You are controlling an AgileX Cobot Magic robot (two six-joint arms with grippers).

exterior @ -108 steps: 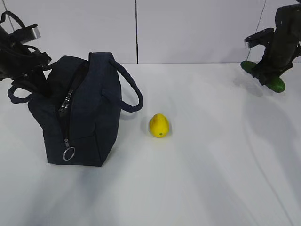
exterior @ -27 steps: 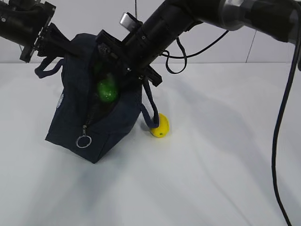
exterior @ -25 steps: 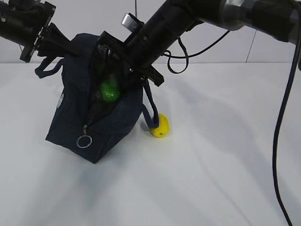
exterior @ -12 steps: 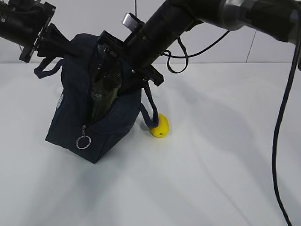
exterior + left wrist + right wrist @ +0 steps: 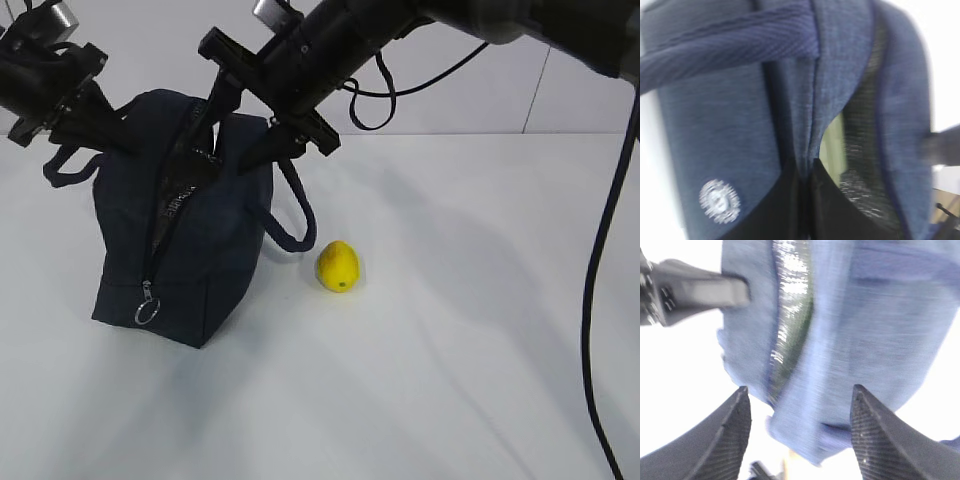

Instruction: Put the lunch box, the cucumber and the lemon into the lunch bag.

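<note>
White tabletop [image 5: 470, 330] and a pale panelled wall frame our working space. Our left gripper [image 5: 118, 122] is pinched shut on the bag [image 5: 190, 240], holding the fabric edge beside the zipper opening; in the left wrist view its dark fingers [image 5: 790, 200] close together on that seam, with a white emblem [image 5: 719, 200] off to their left. Our right gripper [image 5: 240, 125] hangs spread wide and empty just above the bag's top, one finger to either side of the slit. Below it, inside the opening, we see silvery lining and something dark green, likely the cucumber [image 5: 792, 335], though blur keeps us unsure. Well below and to the outer side of the right gripper, the lemon [image 5: 338, 266] lies on the table, just beside the bag's hanging handle [image 5: 296, 215]. A ring pull [image 5: 147, 312] dangles at the zipper's lower end.
</note>
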